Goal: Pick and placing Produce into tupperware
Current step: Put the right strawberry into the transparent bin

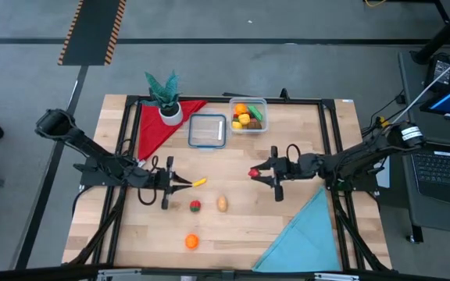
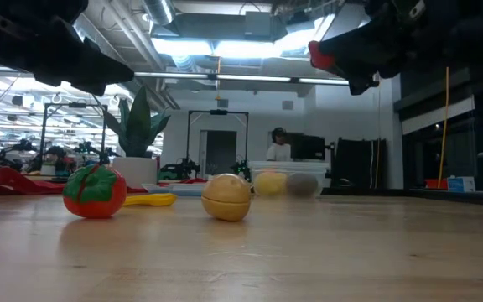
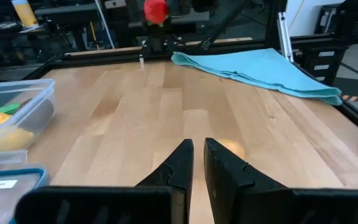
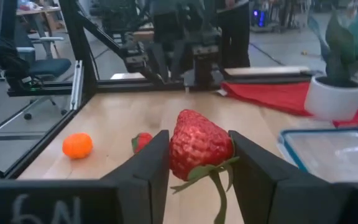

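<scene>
Our tupperware tub (image 1: 248, 115), beyond the right gripper (image 1: 255, 173), already holds several pieces. That gripper is clamped on a toy strawberry (image 4: 200, 145), held above the table. The left gripper (image 1: 180, 182) hovers nearly closed, empty. Near it lie a yellow piece (image 1: 199, 182), potato (image 1: 222, 204), tomato (image 1: 195, 206) and orange (image 1: 191, 242), all left to move.

Bright, even overhead light with ceiling-panel (image 2: 225, 38) glare; soft shadows, blurred background, dark silhouetted arms.

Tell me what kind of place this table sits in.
Probably a robotics lab or workshop: other black frame rigs stand behind the table, a person sits at a monitor, and a laptop sits beside it.
</scene>
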Controlling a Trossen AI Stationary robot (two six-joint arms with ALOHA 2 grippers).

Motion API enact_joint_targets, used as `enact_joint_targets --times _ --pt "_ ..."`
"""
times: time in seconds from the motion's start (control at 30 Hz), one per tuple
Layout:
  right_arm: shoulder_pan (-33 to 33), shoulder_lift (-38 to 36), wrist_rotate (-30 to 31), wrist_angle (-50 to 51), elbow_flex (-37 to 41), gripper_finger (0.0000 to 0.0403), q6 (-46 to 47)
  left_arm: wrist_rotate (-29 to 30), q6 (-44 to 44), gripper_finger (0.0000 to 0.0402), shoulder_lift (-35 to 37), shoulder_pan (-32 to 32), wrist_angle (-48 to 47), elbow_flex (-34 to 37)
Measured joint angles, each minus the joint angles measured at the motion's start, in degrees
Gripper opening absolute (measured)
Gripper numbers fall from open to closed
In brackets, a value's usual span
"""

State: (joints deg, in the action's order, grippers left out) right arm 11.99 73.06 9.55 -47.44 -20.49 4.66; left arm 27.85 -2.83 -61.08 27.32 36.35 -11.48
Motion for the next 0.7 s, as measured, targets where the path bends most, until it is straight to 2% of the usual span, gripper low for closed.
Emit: enact_joint_targets --times 0.3,0.7 --pt "-1.50 0.02 0.06 -2.10 0.10 0.0139 -2.22 0.01 -0.01 0.0052 0.00 -3.53 0.01 0.02" --pt "-4.05 0.02 10.57 -2.47 0.10 0.0139 -0.65 0.02 0.00 0.0066 0.00 -9.68 0.06 0.00"
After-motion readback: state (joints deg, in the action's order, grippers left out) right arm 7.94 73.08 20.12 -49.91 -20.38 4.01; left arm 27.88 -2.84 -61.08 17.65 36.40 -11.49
